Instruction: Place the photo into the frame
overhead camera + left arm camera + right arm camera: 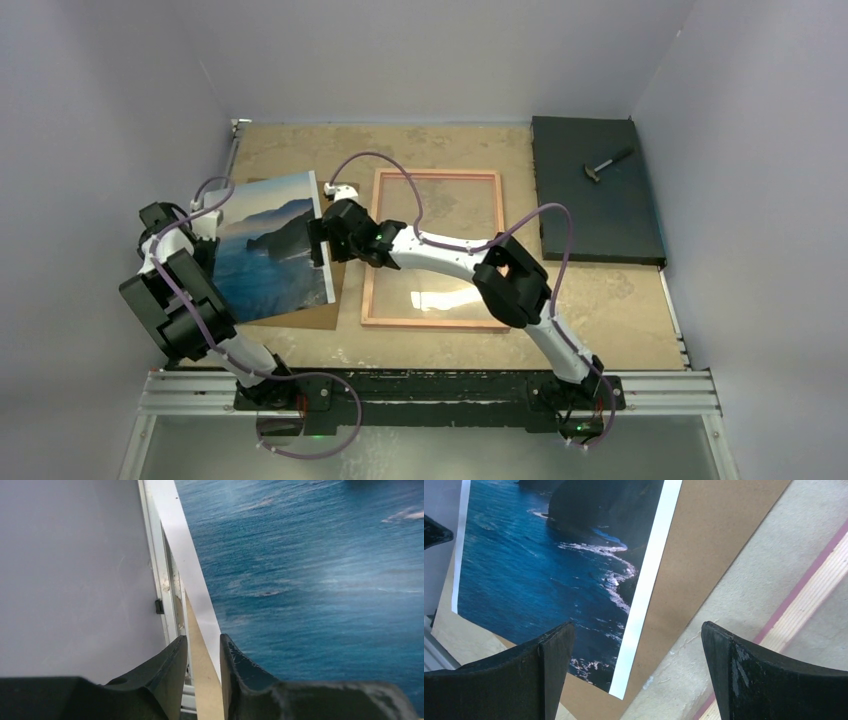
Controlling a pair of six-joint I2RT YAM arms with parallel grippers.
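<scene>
The photo [270,250], a blue sea and dark cliffs with a white border, lies at the left over the brown backing board [310,318]. My left gripper [205,235] is at its left edge. In the left wrist view the fingers [202,640] stand narrowly apart over the table top's edge [205,680] and the photo's white border [195,570], with a gap beside the left finger. My right gripper [318,245] hangs wide open over the photo's right edge [644,595] and the board [704,555], with nothing between its fingers [638,627]. The frame [437,173] lies flat at the centre, and its pink rim [809,600] shows at the right.
A black mat [597,190] with a small hammer [607,165] lies at the back right. Grey walls close in left, back and right; the left wall [75,570] and table rail [155,555] run right beside the left gripper. A metal rail [430,390] runs along the near edge.
</scene>
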